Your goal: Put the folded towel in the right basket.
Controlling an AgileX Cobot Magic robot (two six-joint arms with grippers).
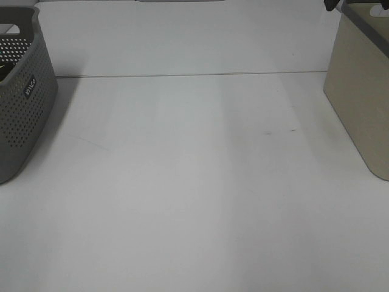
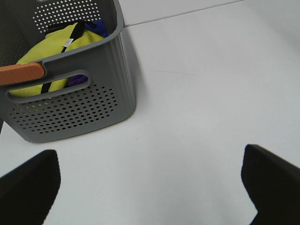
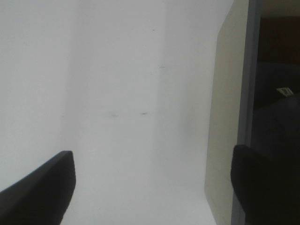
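1. As viewed from the high camera, locate white table (image 1: 194, 201) spanning the whole scene.
2. Identify right basket (image 1: 361, 109), beige with a grey rim, standing at the table's right edge.
3. Identify grey perforated basket (image 1: 27, 115) at the far left, well apart from the right basket; note yellow-green cloth (image 2: 91, 40) inside, per the left wrist view.
4. Find towel (image 3: 276, 117), dark with a small pale tag, lying inside the right basket; cannot tell its fold.
5. Record left gripper (image 2: 150, 157) with fingers apart, clasping nothing, near the grey perforated basket.
6. Record right gripper (image 3: 152, 154) with fingers apart, empty, just beside the right basket's outer wall.
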